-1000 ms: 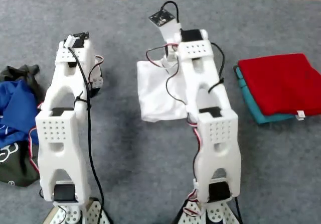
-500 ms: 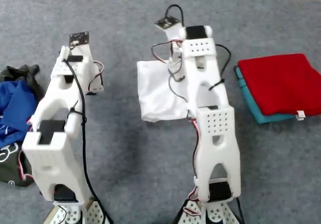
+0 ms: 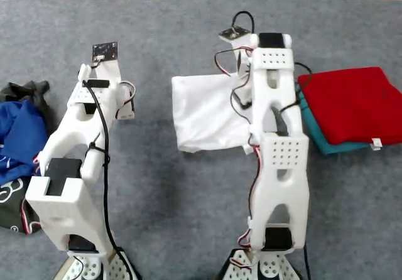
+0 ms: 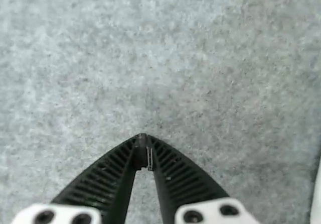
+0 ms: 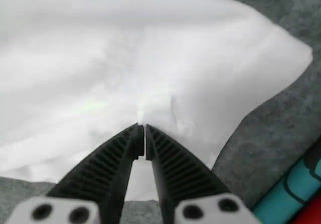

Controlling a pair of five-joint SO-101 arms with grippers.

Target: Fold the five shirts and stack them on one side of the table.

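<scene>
r pincer (image 5: 141,128) rightward, atop wht shirt (image 5: 150,53)

I see L gripper (image 4: 142,151) & R gripper (image 5: 141,133) both pinched tight, fingers tip-to-tip, wrists angled downward.

Closed end effector (image 5: 141,129) is just above the white shirt (image 5: 100,58).

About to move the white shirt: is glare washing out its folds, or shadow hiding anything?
Right wrist view: white shirt glares bright, folds faint around the right gripper. High view: shirt outline readable, soft shadows beside the arms. Left wrist view: even light on the grey table cover, no glare.
</scene>
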